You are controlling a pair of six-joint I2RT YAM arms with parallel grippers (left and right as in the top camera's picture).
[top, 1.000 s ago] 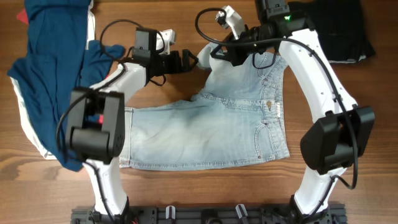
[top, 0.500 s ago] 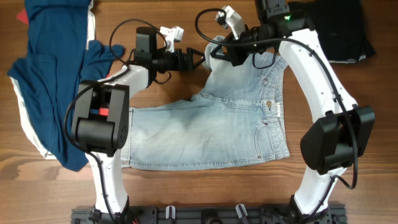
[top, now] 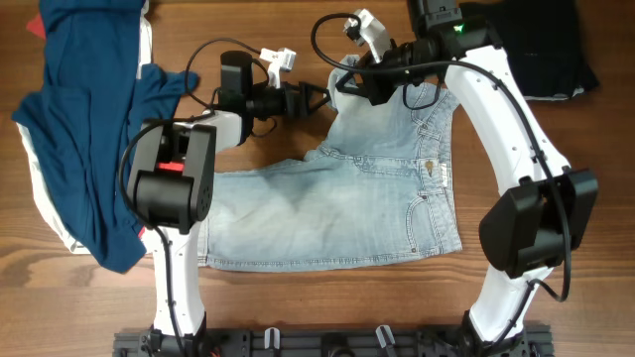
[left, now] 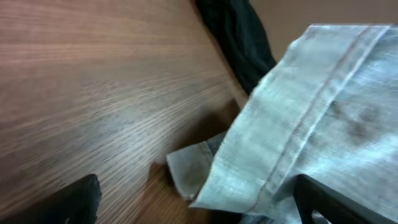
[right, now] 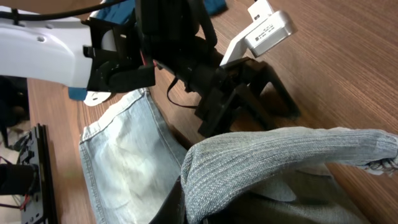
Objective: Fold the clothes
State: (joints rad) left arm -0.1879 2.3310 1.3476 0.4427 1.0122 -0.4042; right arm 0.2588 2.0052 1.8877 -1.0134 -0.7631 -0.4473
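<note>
The light-blue denim shorts [top: 337, 208] lie flat on the wooden table, one leg reaching left and the other lifted at the top. My right gripper [top: 349, 84] is shut on that lifted leg's hem; in the right wrist view the denim [right: 280, 155] drapes over the gripper [right: 202, 202] and hides its fingers. My left gripper [top: 317, 96] is open right beside that hem. In the left wrist view the folded hem [left: 292, 124] hangs between its spread fingers [left: 81, 199], with the gripper [left: 196, 196] holding nothing. The left gripper also shows in the right wrist view [right: 239, 93].
A large navy garment with white and red trim [top: 89, 119] is heaped at the far left. A black folded garment [top: 551, 50] lies at the top right and also shows in the left wrist view [left: 239, 37]. A black rail [top: 327, 342] runs along the front edge.
My left gripper has moved right along the table's far side, up to the raised denim hem. The right arm and the shorts have stayed put.
</note>
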